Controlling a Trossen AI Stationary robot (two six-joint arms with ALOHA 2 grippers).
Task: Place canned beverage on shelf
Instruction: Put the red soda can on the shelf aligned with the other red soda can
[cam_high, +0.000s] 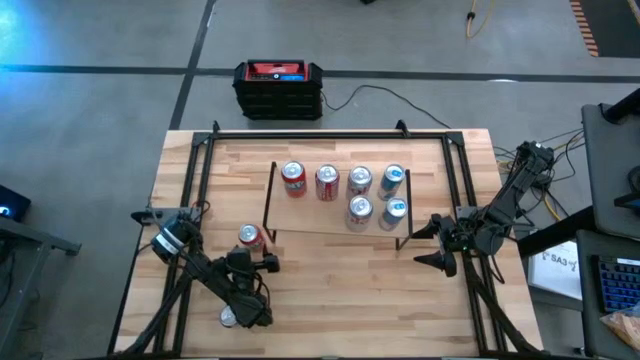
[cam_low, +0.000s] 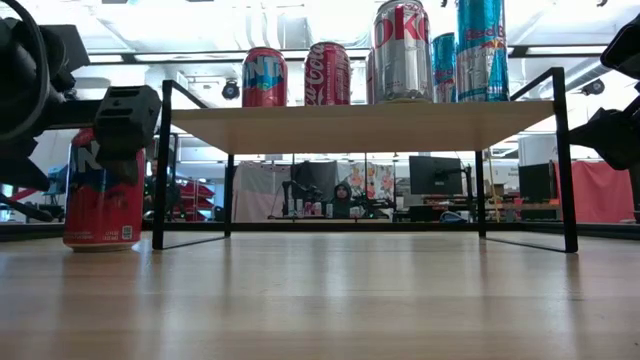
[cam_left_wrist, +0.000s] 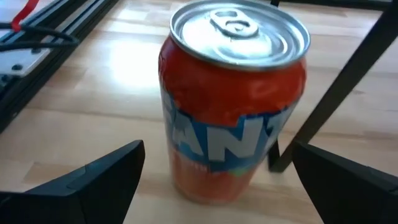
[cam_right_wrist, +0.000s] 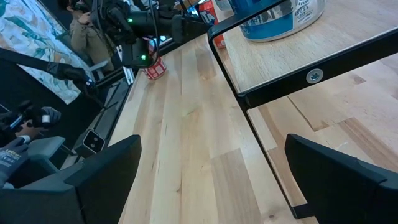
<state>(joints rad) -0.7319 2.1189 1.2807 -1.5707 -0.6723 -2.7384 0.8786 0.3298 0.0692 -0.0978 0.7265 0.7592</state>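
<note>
Grey concrete floor surrounds a light-wood table (cam_high: 330, 290) with black rails. Landmark is the shelf (cam_high: 335, 212), a low light-wood board on thin black legs sitting mid-table. Six cans stand upright on the shelf: a red Fanta can (cam_high: 293, 178) at its left end, a red Coca-Cola can (cam_high: 327, 182) just right of it, a silver can (cam_high: 359, 180) next, a blue can (cam_high: 392, 179) at the right end of the back row, then a second silver can (cam_high: 359, 210) and a second blue can (cam_high: 394, 211) in front of those two.

Task can still off the shelf: an orange-red Fanta can (cam_high: 250, 237) stands upright on the tabletop just outside the shelf's front-left leg, near but not touching it. Left gripper (cam_high: 262, 262) sits just in front of this can, fingers spread wide; in the left wrist view the can (cam_left_wrist: 233, 99) stands between and beyond both fingers (cam_left_wrist: 93, 183), with no contact. Low view shows the same can (cam_low: 104, 195) left of the shelf leg, partly covered by dark arm parts.

Right gripper (cam_high: 428, 245) hovers just off the shelf's front-right corner, fingers spread, holding nothing. Another silver can (cam_high: 229, 318) stands well in front of the shelf, by the left arm. Black-and-red box (cam_high: 278, 88) sits on the floor behind the shelf, beyond the table edge. A person's seated figure (cam_right_wrist: 93, 34) shows in the right wrist view, past the table's far side.
</note>
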